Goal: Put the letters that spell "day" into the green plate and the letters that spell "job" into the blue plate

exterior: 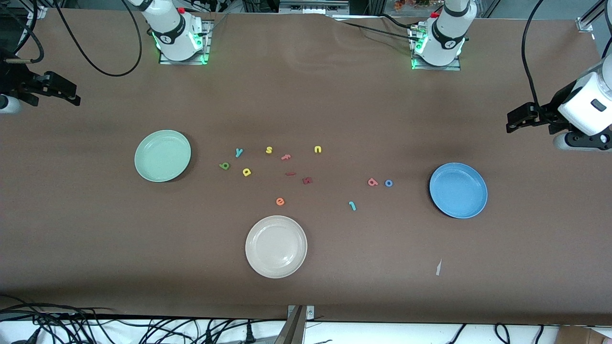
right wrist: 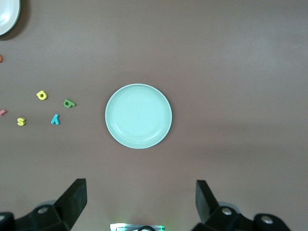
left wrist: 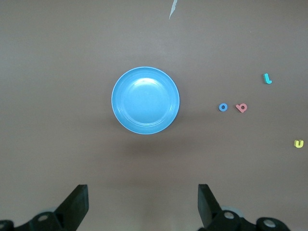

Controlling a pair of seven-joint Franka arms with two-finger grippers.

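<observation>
Six task letters all lay loose on the desk (exterior: 95, 248); none was yet in a plate, so the whole sort was left to do. Green plate (exterior: 162, 155) sat empty toward the right arm's end of the desk, blue plate (exterior: 458, 190) empty toward the left arm's end. Dark green letter (exterior: 224, 166), yellow round-bowled letter (exterior: 246, 172) and teal "y" (exterior: 238, 152) clustered near the green plate. Salmon-pink letter (exterior: 372, 182) lay just beside the blue "o" (exterior: 388, 183), the teal "j" (exterior: 352, 206) nearer the front camera, all near the blue plate. Left hand (left wrist: 142, 204) hung over the desk's edge at its own end, fingers apart, holding nothing; right hand (right wrist: 139, 202) likewise at its end, fingers apart and empty. Both arms waited.
</observation>
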